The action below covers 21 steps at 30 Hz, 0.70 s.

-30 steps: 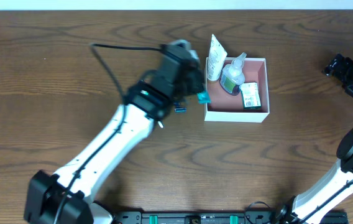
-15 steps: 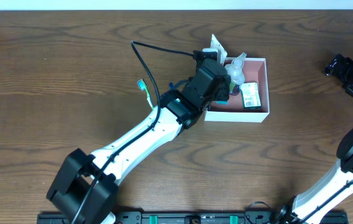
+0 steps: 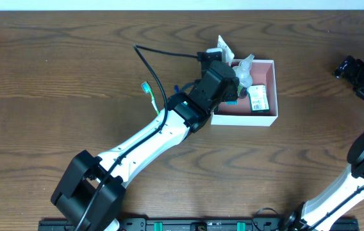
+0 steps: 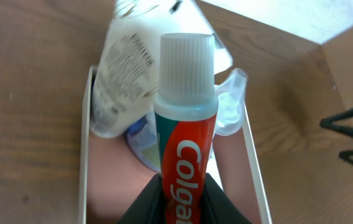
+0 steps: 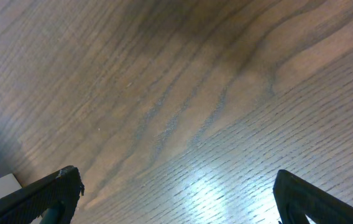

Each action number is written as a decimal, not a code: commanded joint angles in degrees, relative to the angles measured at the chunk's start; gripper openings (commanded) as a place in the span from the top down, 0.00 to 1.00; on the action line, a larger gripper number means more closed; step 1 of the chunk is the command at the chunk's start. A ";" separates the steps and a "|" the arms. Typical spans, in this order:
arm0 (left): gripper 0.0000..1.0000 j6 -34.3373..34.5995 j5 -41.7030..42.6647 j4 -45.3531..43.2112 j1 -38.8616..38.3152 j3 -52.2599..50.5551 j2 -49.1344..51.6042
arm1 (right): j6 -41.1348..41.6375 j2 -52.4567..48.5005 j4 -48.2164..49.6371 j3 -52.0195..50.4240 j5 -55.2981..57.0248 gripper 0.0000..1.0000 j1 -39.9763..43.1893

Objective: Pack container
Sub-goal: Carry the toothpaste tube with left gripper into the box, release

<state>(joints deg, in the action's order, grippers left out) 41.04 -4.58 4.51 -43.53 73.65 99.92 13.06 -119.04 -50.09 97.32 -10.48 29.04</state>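
One toothpaste (image 4: 185, 112); left end effector (image 4: 183, 202) narrow

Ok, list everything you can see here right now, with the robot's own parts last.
table: one, brown wood, under everything
container: one, white walls and pink inside, on the table right of centre
white tube: one, white, leaning at the container's far left corner
bottle: one, clear, inside the container
soap packet: one, green and white, lying flat inside the container
toothbrush: one, green, on the table left of the container
toothpaste: one, red and green with a white cap, held over the container
left end effector: one, black, shut on the toothpaste
right end effector: one, black, open, over bare table at the right edge
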 commanded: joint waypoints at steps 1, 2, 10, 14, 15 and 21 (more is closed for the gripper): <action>0.81 10.84 -1.07 0.50 0.04 0.72 0.07 | 0.63 1.42 -0.02 -0.26 0.13 0.01 0.15; 0.81 13.60 -1.07 0.87 0.04 0.72 0.07 | 0.63 1.42 -0.02 -0.26 0.13 0.01 0.15; 0.81 30.80 -1.07 0.44 -0.44 0.70 0.09 | 0.63 1.42 -0.02 -0.26 0.13 0.01 0.15; 0.81 30.88 -1.07 -1.73 -1.36 0.70 0.09 | 0.63 1.42 -0.02 -0.26 0.13 0.02 0.15; 0.81 30.88 -1.09 -2.19 -1.73 0.70 0.11 | 0.63 1.42 -0.02 -0.26 0.13 0.01 0.15; 0.81 30.88 -1.09 -5.51 -3.93 0.70 1.73 | 0.63 1.42 -0.02 -0.26 0.13 0.01 0.15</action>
<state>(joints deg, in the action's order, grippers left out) 70.89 -4.75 -0.16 -46.48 73.65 100.16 13.06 -119.04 -50.09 97.32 -10.50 29.04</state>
